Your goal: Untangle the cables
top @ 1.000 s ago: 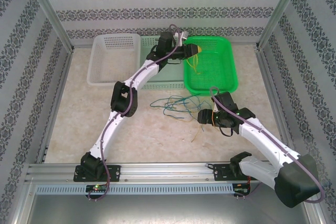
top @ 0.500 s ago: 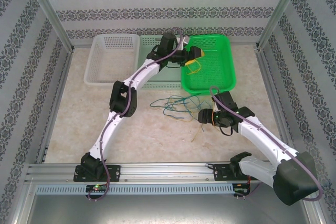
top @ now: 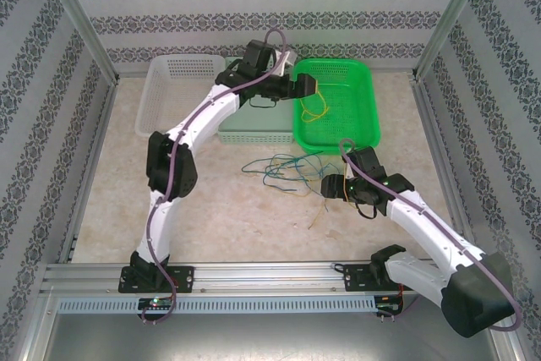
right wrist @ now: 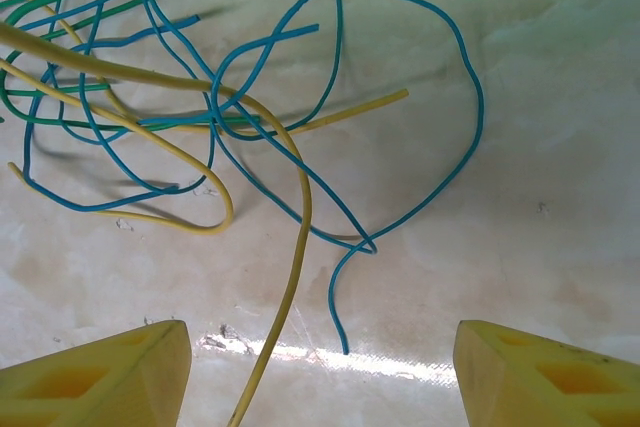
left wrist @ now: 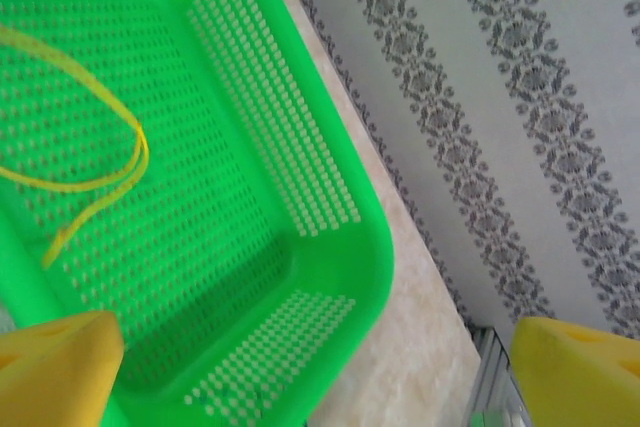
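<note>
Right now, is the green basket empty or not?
Not empty: the green basket holds one yellow cable, loose on its mesh floor; the left hand nearby is open.

Glossy plastic basket, smooth-coated cables

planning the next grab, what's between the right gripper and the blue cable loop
In the right wrist view, one yellow cable runs between the right gripper's open jaws up to the blue cable; otherwise bare table.
</note>
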Available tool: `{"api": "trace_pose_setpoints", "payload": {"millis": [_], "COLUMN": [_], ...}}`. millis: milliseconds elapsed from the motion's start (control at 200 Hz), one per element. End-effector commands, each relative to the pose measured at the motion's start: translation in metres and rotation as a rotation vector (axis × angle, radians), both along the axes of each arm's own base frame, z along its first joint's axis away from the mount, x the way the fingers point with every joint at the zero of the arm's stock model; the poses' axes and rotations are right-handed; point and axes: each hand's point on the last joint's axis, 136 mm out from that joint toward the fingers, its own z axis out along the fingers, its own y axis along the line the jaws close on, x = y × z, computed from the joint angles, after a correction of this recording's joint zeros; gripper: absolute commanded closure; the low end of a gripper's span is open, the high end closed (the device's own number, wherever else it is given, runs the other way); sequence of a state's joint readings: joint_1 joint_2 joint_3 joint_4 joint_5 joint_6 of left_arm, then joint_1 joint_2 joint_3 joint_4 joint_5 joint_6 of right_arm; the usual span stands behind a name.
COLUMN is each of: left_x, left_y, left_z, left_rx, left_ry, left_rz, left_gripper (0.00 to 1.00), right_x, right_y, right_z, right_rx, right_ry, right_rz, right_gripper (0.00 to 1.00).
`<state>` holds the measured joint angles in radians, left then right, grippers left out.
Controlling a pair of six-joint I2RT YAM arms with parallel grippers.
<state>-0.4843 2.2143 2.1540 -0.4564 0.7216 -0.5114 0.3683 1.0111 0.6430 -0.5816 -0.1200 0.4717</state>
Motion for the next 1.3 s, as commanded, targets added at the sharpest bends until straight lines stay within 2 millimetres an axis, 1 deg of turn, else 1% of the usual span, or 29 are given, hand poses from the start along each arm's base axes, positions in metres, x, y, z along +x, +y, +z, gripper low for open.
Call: {"api": "trace_pose_setpoints", "payload": {"millis": [0, 145, 210, 295, 415, 535, 599, 704, 849, 989, 1109, 1294], "left_x": [-0.024, -0.061, -0.078, -0.092, -0.11, -0.131, -0.141, -0.153, -0.168, -0.182, -0.186, -0.188], "left_y": [-0.007, -0.008, -0.012, -0.021, -0.035, -0.045, -0.049, -0.054, -0.061, -0.067, -0.072, -0.075], "left_z": [0.005, -0.001, -0.003, -0.002, 0.005, 0.003, -0.003, -0.007, -0.006, -0.014, -0.028, -0.032], "left_rx": [-0.02, 0.012, 0.006, -0.039, -0.101, -0.126, -0.125, -0.14, -0.162, -0.146, -0.132, -0.13], "left_ry": [-0.069, -0.085, -0.094, -0.102, -0.142, -0.185, -0.187, -0.184, -0.193, -0.197, -0.169, -0.167], "left_rz": [-0.092, -0.214, -0.275, -0.335, -0.434, -0.543, -0.59, -0.65, -0.707, -0.75, -0.758, -0.763], "left_gripper": [0.0, 0.0, 0.0, 0.0, 0.03, 0.04, 0.04, 0.06, 0.08, 0.09, 0.09, 0.11], "right_x": [0.011, 0.014, 0.015, 0.018, 0.018, 0.015, 0.012, 0.011, 0.009, 0.009, 0.01, 0.008], "right_y": [-0.002, 0.001, 0.004, 0.011, 0.019, 0.025, 0.027, 0.029, 0.029, 0.03, 0.03, 0.028], "right_z": [0.017, 0.023, 0.026, 0.03, 0.034, 0.037, 0.038, 0.039, 0.038, 0.038, 0.041, 0.044], "right_rx": [-0.011, 0.001, 0.01, 0.026, 0.042, 0.059, 0.072, 0.077, 0.082, 0.096, 0.099, 0.11], "right_ry": [-0.073, -0.097, -0.108, -0.125, -0.132, -0.133, -0.128, -0.133, -0.122, -0.118, -0.128, -0.14], "right_rz": [0.005, 0.019, 0.035, 0.062, 0.105, 0.149, 0.166, 0.181, 0.187, 0.191, 0.187, 0.18], "right_gripper": [0.29, 0.3, 0.29, 0.3, 0.3, 0.3, 0.3, 0.3, 0.3, 0.3, 0.29, 0.29]}}
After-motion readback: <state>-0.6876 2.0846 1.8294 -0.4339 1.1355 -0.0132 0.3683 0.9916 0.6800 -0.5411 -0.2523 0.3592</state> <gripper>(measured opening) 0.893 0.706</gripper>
